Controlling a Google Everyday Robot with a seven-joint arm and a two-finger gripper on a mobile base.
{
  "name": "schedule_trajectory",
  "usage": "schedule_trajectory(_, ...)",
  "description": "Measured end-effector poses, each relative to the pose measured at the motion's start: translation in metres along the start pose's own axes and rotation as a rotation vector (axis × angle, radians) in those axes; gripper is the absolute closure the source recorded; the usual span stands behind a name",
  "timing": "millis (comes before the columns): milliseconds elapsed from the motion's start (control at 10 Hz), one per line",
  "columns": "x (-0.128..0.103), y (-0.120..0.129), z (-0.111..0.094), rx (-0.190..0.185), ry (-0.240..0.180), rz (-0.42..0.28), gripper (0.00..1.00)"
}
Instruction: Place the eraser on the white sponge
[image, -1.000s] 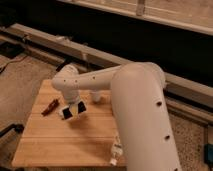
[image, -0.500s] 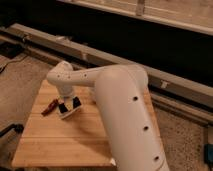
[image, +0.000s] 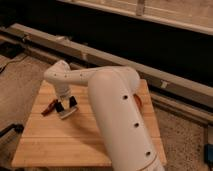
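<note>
Bent over the table (image: 45, 145), jaws (image: 66, 105) point down.

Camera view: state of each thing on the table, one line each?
gripper: low over the table's left part, fingers pointing down, something pale between them.
red pen: lying flat, left of the gripper.
wooden table: level, partly hidden by the arm.
eraser, white sponge: cannot be made out.

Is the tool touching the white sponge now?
Cannot tell. In the camera view the tool sits low over the wooden table, with a pale block beneath it; neither contact nor gap shows plainly.
</note>
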Motion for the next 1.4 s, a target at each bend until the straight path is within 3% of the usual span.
schedule_trajectory(100,0.0038,-0.0001,-0.0001,0.004,0.005,-0.009,0.33)
schedule_trajectory(300,0.0043,-0.0021,-0.002,0.012,0.01,-0.019,0.21)
schedule_trajectory(900,0.006,-0.0093,0.0024,0.045,0.012,-0.034,0.2)
schedule_trajectory(1400,0.0047,-0.009,0.0038,0.044,0.007,-0.024,0.2)
